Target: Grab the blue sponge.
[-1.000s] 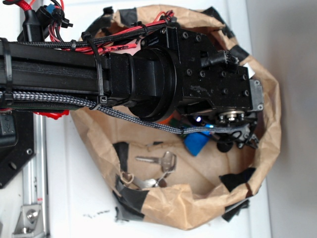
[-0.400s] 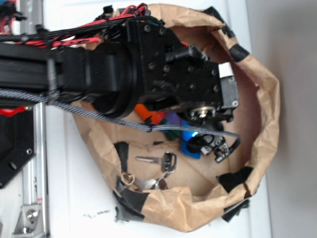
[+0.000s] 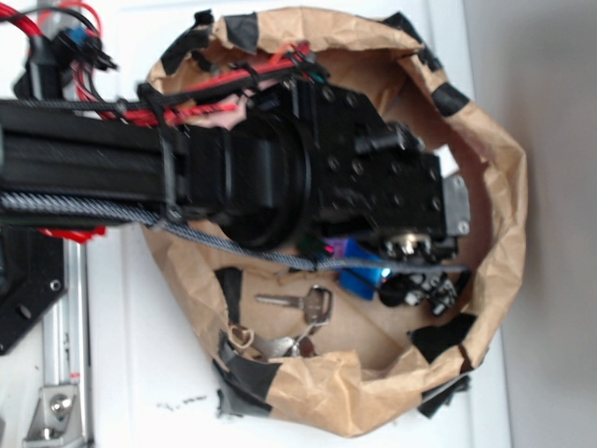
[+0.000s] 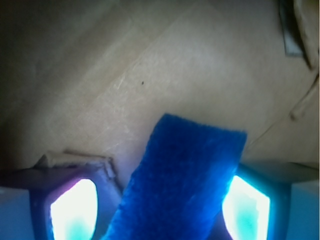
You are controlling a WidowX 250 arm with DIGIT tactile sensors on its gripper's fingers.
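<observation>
The blue sponge (image 3: 358,276) lies on the floor of the brown paper bag (image 3: 505,215), mostly covered by my arm in the exterior view. My gripper (image 3: 422,289) is just to its right there. In the wrist view the blue sponge (image 4: 185,180) runs slantwise between the two glowing fingers (image 4: 75,210) of the gripper (image 4: 160,212). The jaws are open and straddle it. The sponge's right edge sits against the right finger, and a narrow gap shows at the left finger.
A set of keys (image 3: 300,304) on a ring lies on the bag floor left of the sponge. Black tape patches (image 3: 444,336) line the crumpled bag wall. A purple item (image 3: 328,248) peeks out under the arm. Black mounting hardware (image 3: 23,289) stands at the left.
The arm swung left and back over the bag. The gripper ended lower in the image, close beside the sponge. The orange item seen briefly is now hidden under the arm.
</observation>
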